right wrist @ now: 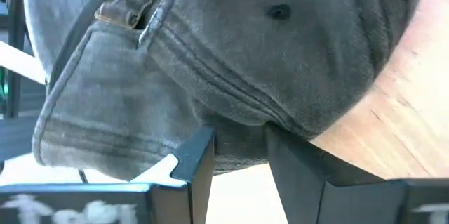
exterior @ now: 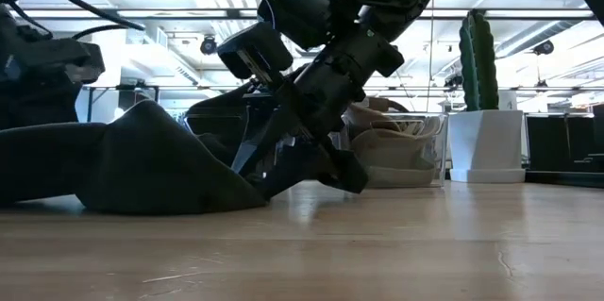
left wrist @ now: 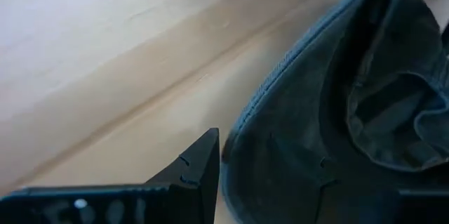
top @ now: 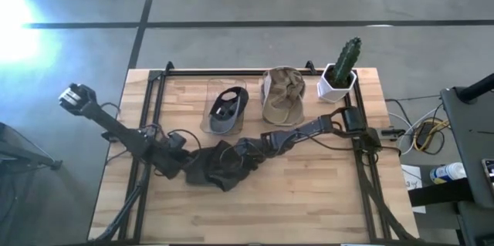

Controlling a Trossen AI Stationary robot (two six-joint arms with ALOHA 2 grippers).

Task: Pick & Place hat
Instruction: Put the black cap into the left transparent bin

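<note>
The right gripper [right wrist: 238, 150] is seen pinching the fabric edge of a dark grey hat [top: 220, 166], its two fingers [right wrist: 193, 161] pressed close with cloth between them. In the low view this gripper [exterior: 311, 164] is angled down steeply onto the hat [exterior: 142, 169], which lies crumpled on the desk [top: 324, 192].

The left gripper [top: 179, 163] is placed at the hat's other side, low over the desk; one finger [left wrist: 200, 171] is visible beside the hat's stitched brim [left wrist: 280, 112], and the opposite finger is hidden behind the fabric, so whether it is spread or closed on the brim cannot be told.

The hat is found near the middle of the desk, slightly towards its near edge, stretched between the two grippers.

Towards the far edge, a clear tray [top: 212, 96] holding a dark cap [top: 228, 109] is seen, and just beside it a tan cap [top: 282, 96]. At the far right corner a cactus [top: 347, 57] in a white pot [top: 336, 88] is set.
</note>
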